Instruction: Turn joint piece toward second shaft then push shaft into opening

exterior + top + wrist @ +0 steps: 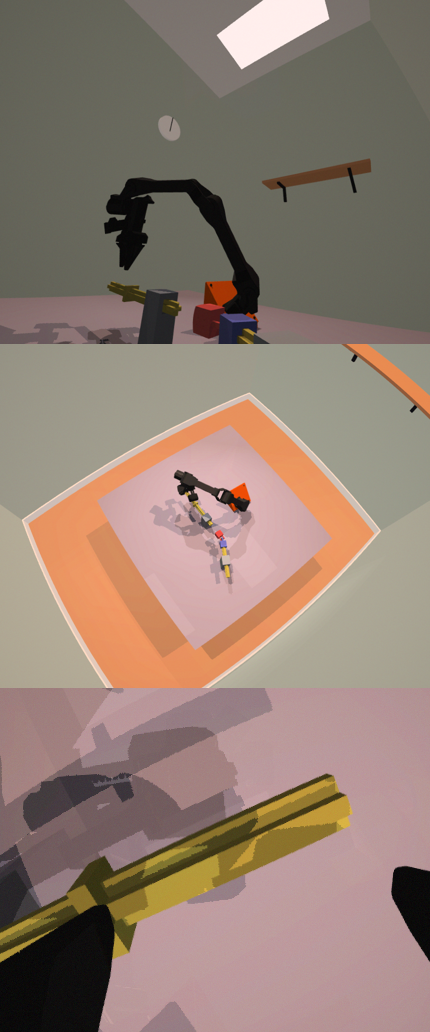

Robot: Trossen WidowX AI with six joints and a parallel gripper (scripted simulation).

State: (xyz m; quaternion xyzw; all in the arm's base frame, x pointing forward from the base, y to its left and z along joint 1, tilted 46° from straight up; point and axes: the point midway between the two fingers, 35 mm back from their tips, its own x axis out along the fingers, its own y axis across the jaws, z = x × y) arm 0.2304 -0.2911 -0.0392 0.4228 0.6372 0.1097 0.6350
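on pink mat (279, 530), green walls (71, 107)

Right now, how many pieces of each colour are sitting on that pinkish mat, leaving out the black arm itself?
Yellow rods: 2
Grey blocks: 2
Red cube: 1
Blue cube: 1
Orange wedge at the arm's foot: 1
Total: 7
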